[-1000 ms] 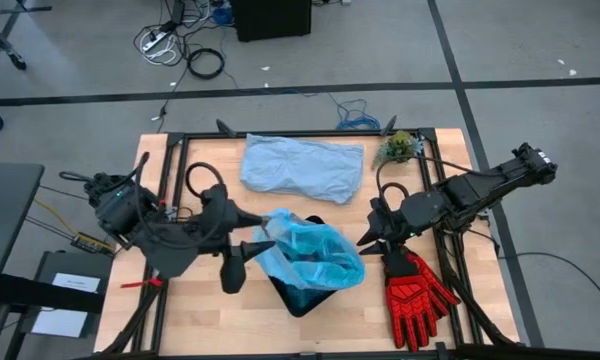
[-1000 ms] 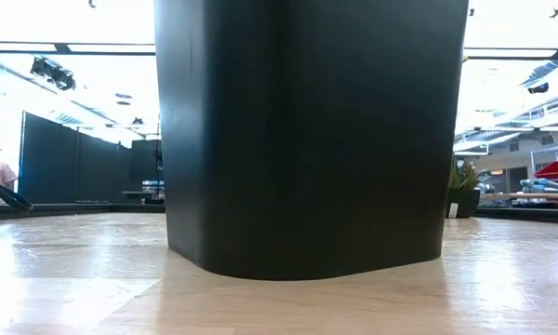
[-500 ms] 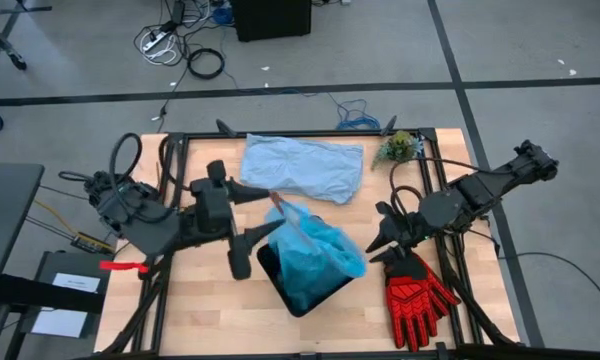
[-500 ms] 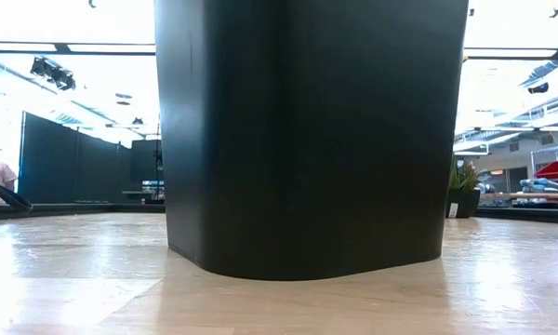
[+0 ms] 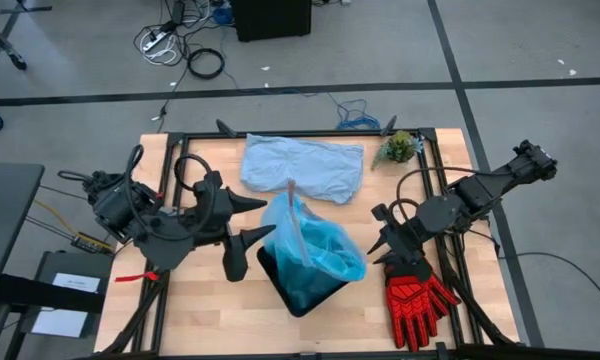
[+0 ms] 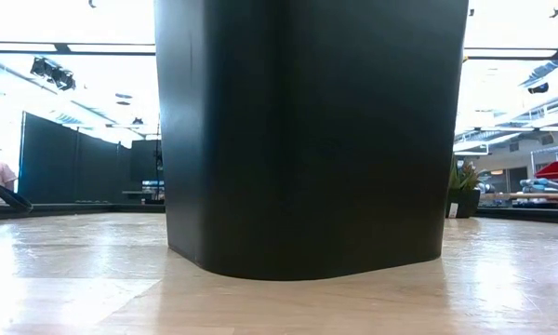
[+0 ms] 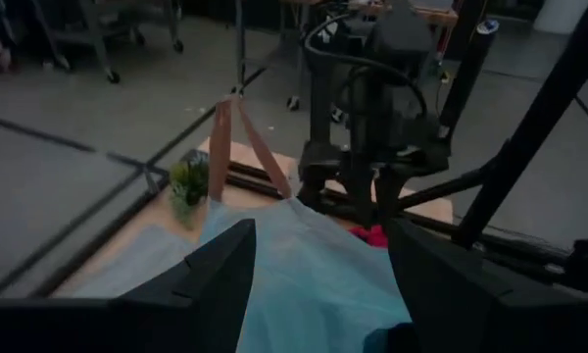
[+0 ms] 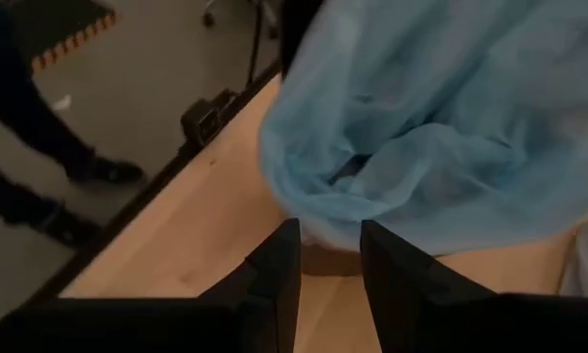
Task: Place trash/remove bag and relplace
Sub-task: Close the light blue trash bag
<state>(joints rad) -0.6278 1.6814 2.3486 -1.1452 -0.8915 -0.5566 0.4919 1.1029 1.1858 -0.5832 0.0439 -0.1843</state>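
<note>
The cyan bag [image 5: 315, 248] sits bunched in the black bin [image 5: 298, 292], which stands upright on the table; the bin's wall [image 6: 307, 140] fills the low view. A pinkish drawstring loop [image 5: 293, 205] rises from the bag's top and also shows in the left wrist view [image 7: 230, 137]. My left gripper [image 5: 258, 218] is open at the bag's left side, its fingers spread either side of the bag's top [image 7: 304, 265]. My right gripper [image 5: 380, 243] is open by a narrow gap to the right of the bin, facing the bag [image 8: 421, 147]. No paper wads show. My left gripper is open with its fingers [image 7: 216, 284] spread on either side of the bag's raised top, coming level from the table's left. Whether a finger touches the plastic I cannot tell.
A paler grey-blue bag [image 5: 302, 167] lies flat near the far edge. A small green plant [image 5: 398, 147] stands at the far right corner. A red glove [image 5: 415, 290] lies right of the bin, under my right arm. Bare wood shows at the near left [image 5: 200, 310].
My left gripper swung toward the far edge, drawing the pinkish drawstring out taut, then came back toward the bin; the loop now stands nearly upright. The bag, earlier spread over the bin's mouth, is gathered toward the far right. My right gripper drew back slightly toward the right.
</note>
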